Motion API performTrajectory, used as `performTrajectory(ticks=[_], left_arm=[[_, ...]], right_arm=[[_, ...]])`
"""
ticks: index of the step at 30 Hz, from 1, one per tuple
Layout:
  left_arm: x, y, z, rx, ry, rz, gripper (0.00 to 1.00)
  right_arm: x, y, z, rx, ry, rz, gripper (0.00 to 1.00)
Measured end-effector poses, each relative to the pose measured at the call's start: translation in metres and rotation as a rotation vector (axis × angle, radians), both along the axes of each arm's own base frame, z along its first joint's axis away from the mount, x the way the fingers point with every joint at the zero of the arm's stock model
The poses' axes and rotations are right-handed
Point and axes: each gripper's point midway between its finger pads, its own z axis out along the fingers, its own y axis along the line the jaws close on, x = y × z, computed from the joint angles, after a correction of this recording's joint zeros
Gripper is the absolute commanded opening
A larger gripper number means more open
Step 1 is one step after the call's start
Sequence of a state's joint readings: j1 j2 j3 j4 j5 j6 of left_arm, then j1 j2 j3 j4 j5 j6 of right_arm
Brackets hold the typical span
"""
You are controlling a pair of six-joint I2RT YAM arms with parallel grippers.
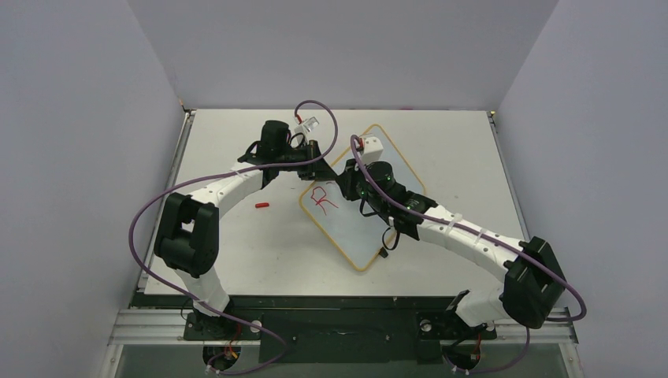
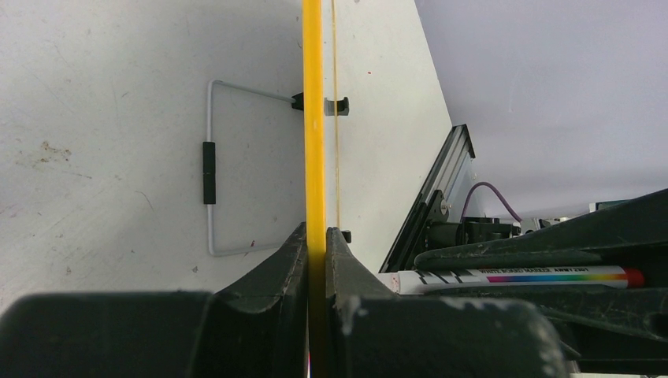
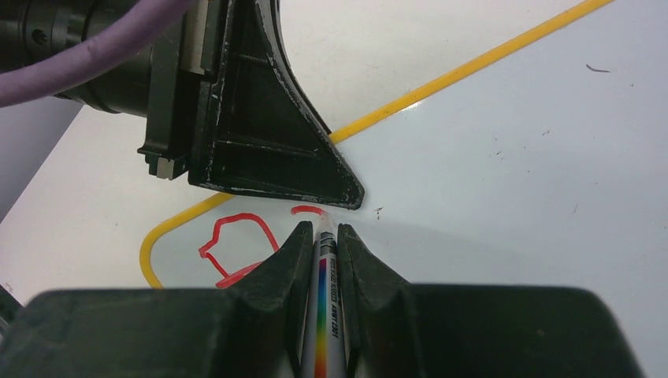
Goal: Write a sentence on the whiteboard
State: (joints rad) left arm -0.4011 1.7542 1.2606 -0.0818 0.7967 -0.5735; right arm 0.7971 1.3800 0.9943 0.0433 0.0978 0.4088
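Inside left end effector, whiteboard edge

White whiteboard, thin yellow-orange frame, red scribble near its 9 o'clock corner. White marker, black print, rainbow stripe, red tip. Small red cap on off-white table, 9 o'clock from board. Black left gripper, black right gripper. 2 purple cables.
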Motion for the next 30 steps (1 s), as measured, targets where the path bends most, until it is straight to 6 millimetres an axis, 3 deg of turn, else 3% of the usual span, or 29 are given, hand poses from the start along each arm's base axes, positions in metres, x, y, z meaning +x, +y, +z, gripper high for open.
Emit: performTrajectory(ticks=[5,14,30], left_arm=[[0.0,0.0,0.0,-0.001,-0.001,-0.001,0.0],[0.0,-0.001,0.0,-0.001,-0.003,-0.001,0.0],[-0.001,-0.001,0.002,-0.002,-0.006,-0.003,0.0]], right_arm=[[-0.005,-0.004,0.002,0.004,-0.001,0.005,0.0],[-0.014,-0.008,0.032,0.058,-0.047,0.019,0.0],[-0.012,-0.005,0.006,0.031,0.009,0.014,0.0]])
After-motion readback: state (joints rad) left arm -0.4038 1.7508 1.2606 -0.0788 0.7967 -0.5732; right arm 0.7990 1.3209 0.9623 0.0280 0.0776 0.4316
